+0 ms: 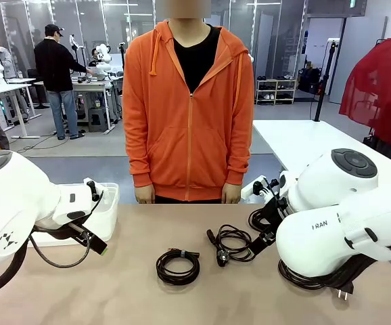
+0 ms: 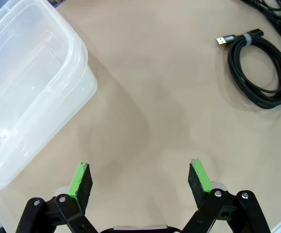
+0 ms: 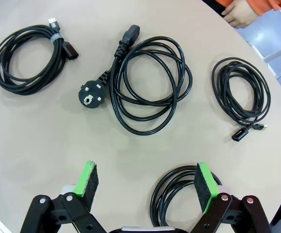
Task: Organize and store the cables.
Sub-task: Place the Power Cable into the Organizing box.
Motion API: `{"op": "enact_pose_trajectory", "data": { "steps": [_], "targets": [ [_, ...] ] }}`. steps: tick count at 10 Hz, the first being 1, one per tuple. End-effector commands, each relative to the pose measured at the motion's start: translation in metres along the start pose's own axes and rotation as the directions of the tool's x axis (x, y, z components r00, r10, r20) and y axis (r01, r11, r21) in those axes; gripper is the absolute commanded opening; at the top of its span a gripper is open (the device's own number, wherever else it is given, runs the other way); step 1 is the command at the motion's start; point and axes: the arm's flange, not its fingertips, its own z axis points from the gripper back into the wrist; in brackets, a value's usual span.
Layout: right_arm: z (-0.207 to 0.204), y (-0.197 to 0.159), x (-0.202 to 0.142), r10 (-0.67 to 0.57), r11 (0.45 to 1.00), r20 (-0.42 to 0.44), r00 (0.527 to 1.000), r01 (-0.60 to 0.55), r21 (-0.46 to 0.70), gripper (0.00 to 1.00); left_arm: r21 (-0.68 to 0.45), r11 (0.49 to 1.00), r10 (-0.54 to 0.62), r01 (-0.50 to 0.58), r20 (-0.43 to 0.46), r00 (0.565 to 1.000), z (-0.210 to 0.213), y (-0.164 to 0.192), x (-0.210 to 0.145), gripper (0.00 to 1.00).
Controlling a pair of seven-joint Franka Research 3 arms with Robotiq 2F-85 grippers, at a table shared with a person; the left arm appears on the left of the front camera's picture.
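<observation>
We see a tan tabletop running across the front view. A person in an orange hooded jacket stands at its far edge, arms hanging down.

The white left arm comes in over the tabletop's left edge and the white right arm over its right edge. A clear plastic tub sits by the far left corner, just beside the left arm.

Four black cables lie on the tabletop, all apart from the tub.
- The power cable is the widest, in loose loops with a round plug. It lies near the middle, toward the far edge.
- The fourth coil lies by the right edge on our near side, under the right arm.
- The banded coil ends in a USB plug and lies near the middle, closer to the near edge.
- The third coil lies near the far right edge, close to the person's hand.

The left gripper hangs over bare tabletop between the tub and the banded coil. Its jaws are spread wide and hold nothing.

The right gripper is likewise spread wide with nothing in it. It hangs above the fourth coil, and one green pad overlaps the coil's rim. It does not touch the coil.
</observation>
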Motion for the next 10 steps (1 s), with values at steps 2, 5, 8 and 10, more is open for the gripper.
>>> {"op": "enact_pose_trajectory", "data": {
  "steps": [2,5,8,10],
  "targets": [
    [0.000,0.002,0.001,-0.008,1.000,0.001,1.000,0.008,0.004,1.00,0.000,1.000,0.003,-0.003,0.000,1.000,0.000,0.001,0.000,1.00],
    [0.027,-0.008,0.010,0.000,1.000,0.023,1.000,0.000,0.017,1.00,0.002,1.000,-0.027,0.027,0.002,1.000,0.029,-0.001,0.009,1.00],
    [0.083,-0.032,0.025,-0.046,0.993,0.035,0.998,0.042,0.106,1.00,-0.103,0.992,-0.073,0.076,0.030,0.997,0.087,-0.005,0.012,1.00],
    [0.133,-0.047,0.028,-0.048,0.988,0.034,0.998,0.043,0.151,1.00,-0.133,0.983,-0.109,0.122,0.106,0.988,0.151,-0.011,0.002,1.00]
  ]
}}
